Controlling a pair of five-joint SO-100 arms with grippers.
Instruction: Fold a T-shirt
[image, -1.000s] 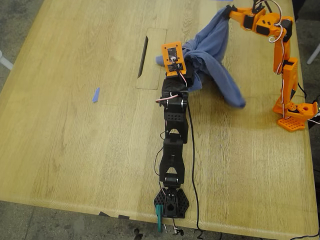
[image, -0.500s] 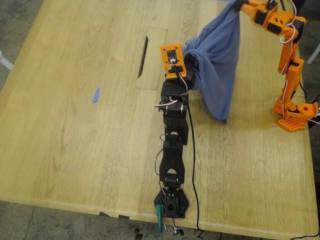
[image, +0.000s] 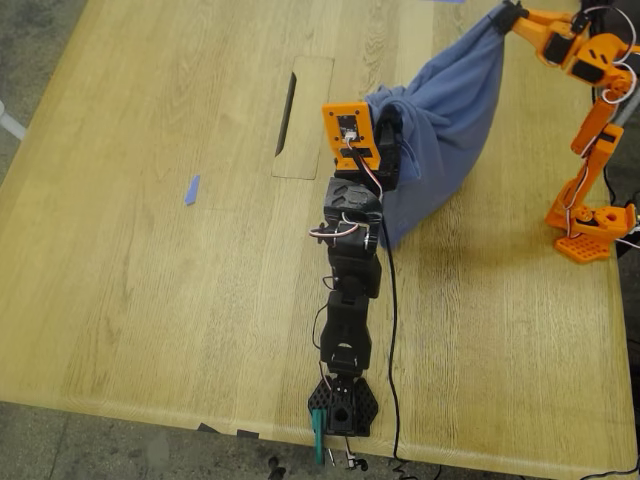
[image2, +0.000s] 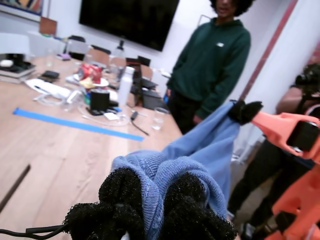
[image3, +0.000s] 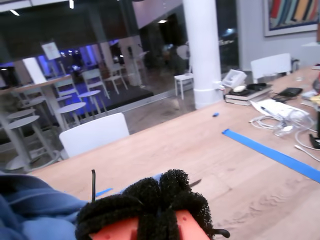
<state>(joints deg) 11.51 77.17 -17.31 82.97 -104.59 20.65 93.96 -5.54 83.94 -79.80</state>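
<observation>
The blue-purple T-shirt (image: 445, 120) hangs bunched between my two grippers, above the wooden table (image: 150, 300); its print is hidden. My first gripper (image: 388, 125), on the black arm in the middle, is shut on one end; the first wrist view shows its black foam fingertips (image2: 122, 192) pinching folded cloth (image2: 200, 150). My second gripper (image: 505, 18), on the orange arm at the exterior view's upper right, is shut on the other end and holds it high; it also shows in the first wrist view (image2: 245, 111). In the second wrist view its foam pads (image3: 155, 200) are closed, with blue cloth (image3: 30, 210) beside them.
A cable-slot cover (image: 300, 115) and a small blue tape scrap (image: 192, 189) lie on the table at the exterior view's left of the first arm. The orange arm's base (image: 590, 230) stands near the right edge. A person in a green sweater (image2: 212, 55) stands beyond the table.
My second gripper has moved up and to the exterior view's right, pulling the shirt taut. The loose hanging part has swung in toward my first gripper and lifted off the table.
</observation>
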